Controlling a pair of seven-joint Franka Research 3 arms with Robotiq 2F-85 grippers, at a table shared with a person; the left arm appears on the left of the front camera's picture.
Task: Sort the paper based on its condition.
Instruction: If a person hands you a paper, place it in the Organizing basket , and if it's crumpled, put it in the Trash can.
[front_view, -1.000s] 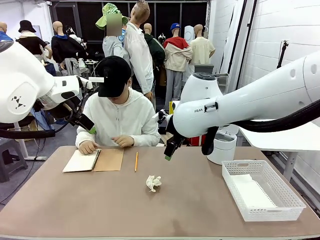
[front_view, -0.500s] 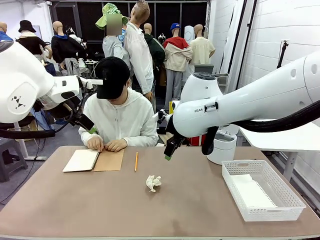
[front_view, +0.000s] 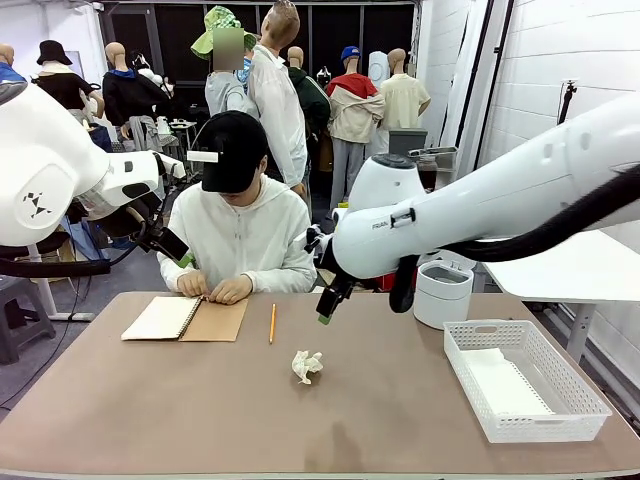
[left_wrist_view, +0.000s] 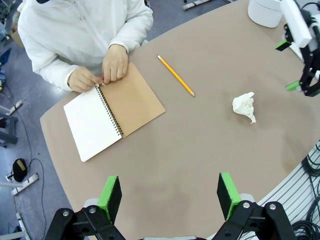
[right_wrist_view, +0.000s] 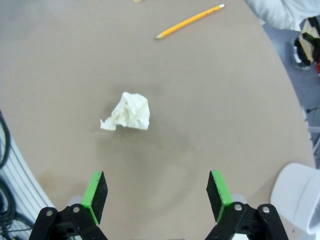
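A crumpled ball of paper lies mid-table. A flat white sheet of paper rests in the white basket at the right. My right gripper hangs open above the table just behind the ball, with nothing between its fingers. High over the table's left side, my left gripper is open and empty. A person's hands pinch the spiral edge of an open notebook.
A yellow pencil lies right of the notebook. A white cylindrical bin stands at the far right behind the basket. The person sits at the far edge.
My right arm has shifted a little left and down toward the crumpled ball. The person's hands moved together onto the notebook's spiral. My left arm stayed still.
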